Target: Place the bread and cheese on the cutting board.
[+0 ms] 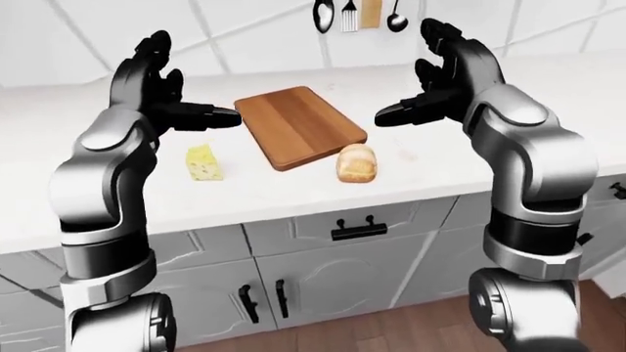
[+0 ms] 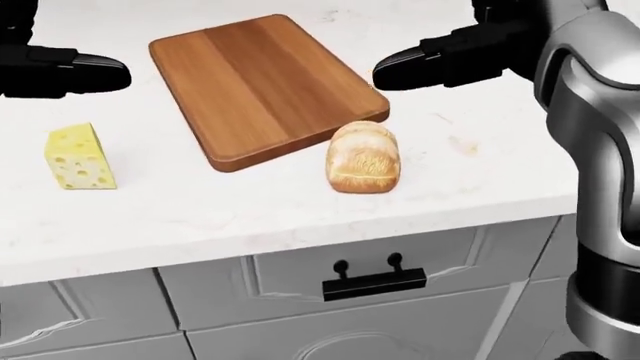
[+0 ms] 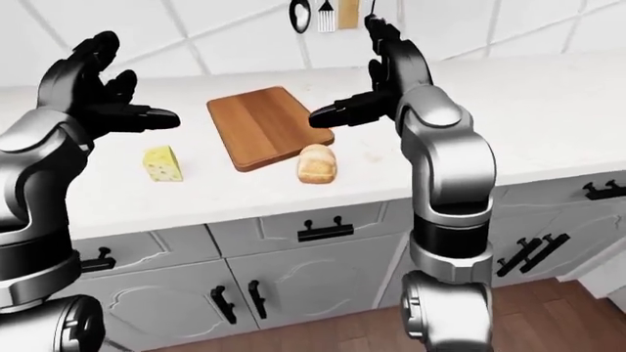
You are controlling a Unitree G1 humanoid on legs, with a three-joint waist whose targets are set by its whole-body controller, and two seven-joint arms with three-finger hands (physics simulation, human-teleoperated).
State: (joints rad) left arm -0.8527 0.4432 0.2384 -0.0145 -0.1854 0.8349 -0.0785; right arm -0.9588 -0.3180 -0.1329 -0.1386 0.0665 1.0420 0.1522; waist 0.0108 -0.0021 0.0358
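Note:
A brown wooden cutting board (image 2: 260,82) lies bare on the white counter (image 2: 470,180). A bread loaf (image 2: 362,157) sits on the counter, touching the board's lower right corner. A yellow cheese wedge (image 2: 80,156) with holes stands on the counter left of the board. My left hand (image 1: 166,92) is open, raised above the counter, above the cheese and left of the board. My right hand (image 1: 440,81) is open, raised right of the board, beyond the bread. Neither hand touches anything.
Kitchen utensils (image 1: 352,15) hang on the tiled wall above the board. Grey cabinet drawers and doors with black handles (image 1: 358,229) run below the counter edge. A wooden floor (image 1: 411,330) shows at the bottom.

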